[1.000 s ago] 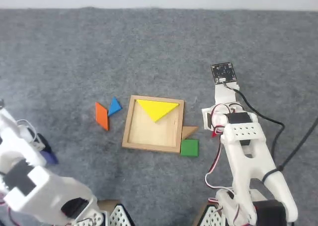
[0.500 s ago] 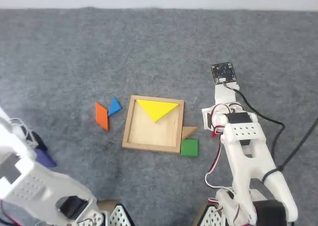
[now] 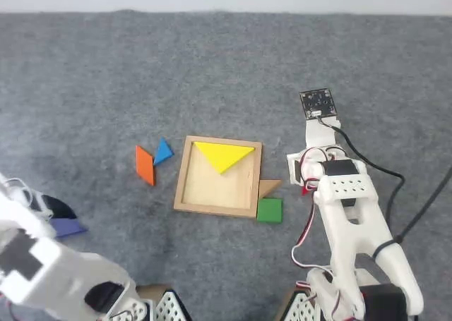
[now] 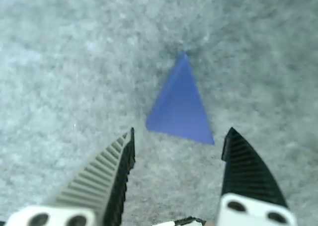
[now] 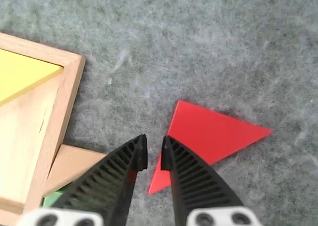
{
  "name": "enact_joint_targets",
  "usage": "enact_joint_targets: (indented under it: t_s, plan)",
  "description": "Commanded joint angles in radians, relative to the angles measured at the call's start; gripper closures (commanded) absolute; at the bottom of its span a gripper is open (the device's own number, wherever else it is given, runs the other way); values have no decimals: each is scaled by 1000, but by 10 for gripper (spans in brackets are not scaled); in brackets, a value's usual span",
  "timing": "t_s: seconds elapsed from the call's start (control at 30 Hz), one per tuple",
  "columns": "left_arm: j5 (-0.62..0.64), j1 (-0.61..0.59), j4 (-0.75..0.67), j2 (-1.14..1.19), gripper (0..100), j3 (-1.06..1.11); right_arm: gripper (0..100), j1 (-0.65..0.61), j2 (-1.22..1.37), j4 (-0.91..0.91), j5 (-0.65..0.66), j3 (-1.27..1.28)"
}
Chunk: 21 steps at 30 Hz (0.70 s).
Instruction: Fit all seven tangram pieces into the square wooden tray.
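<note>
Far left, the left gripper (image 4: pixel 180 134) hangs, jaws wide apart, over the purple triangle (image 4: pixel 180 104), which lies flat on the grey mat (image 4: pixel 59 62), well apart from the tray (image 3: pixel 181 194). I'd drop straight down and pinch its slanted edges, pressing into the mat. Its base lies between the fingertips, its point beyond them. At right, the right gripper (image 5: pixel 153 147), jaws nearly together on nothing, hovers above the red triangle (image 5: pixel 213 131).

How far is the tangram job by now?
Done: the yellow triangle lies in the tray. In hand: nothing is gripped; the open left gripper hovers at the purple triangle. Left: that one, plus red triangle, tan triangle, green square, orange piece, blue triangle, all outside the tray.
</note>
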Motion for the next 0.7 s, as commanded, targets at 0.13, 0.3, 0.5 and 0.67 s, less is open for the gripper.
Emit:
enact_joint_targets:
  t_s: [0.13,0.3,0.5,0.67]
  plan:
    - [80,-2,-149,-66,717,110,935,1,-58,8,9,-14]
    - [117,2,-147,38,717,81,935,-1,-58,8,9,-14]
    - [158,52,-75,157,717,-8,935,-1,-58,8,9,-14]
    - [187,63,-83,173,766,-18,935,-1,-58,8,9,-14]
